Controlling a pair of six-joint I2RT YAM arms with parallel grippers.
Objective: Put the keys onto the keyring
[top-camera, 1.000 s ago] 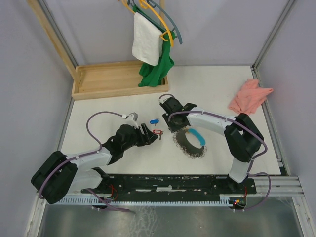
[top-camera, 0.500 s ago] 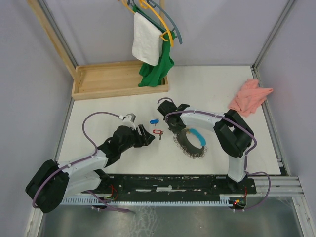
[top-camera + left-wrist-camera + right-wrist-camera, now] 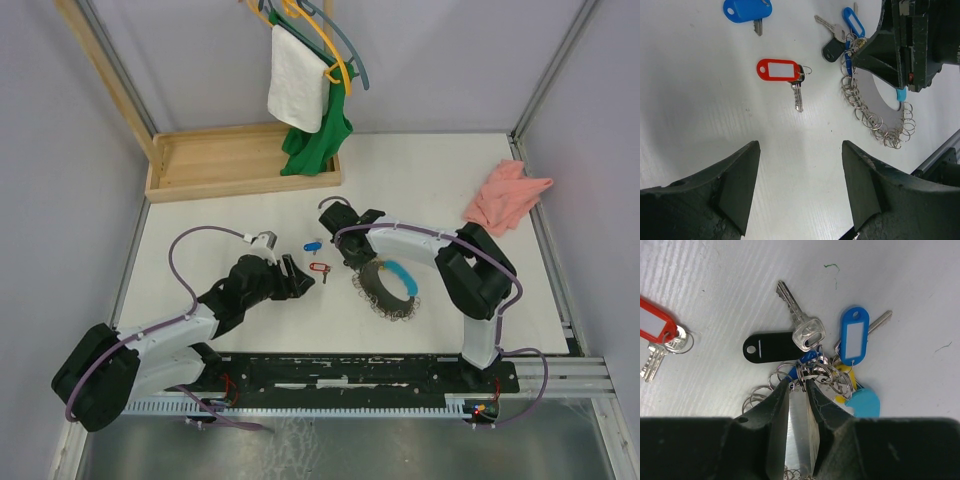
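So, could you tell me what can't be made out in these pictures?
Right wrist view: whether the right claw actually grips the keyring; its fingers cover the rings below. The red key is cut by the left edge.
Left wrist view: the blue key is cut by the top edge; the right claw hides part of the keyring.
Top view: both keys are too small for detail.

Bright, even light; soft shadows; sharp focus
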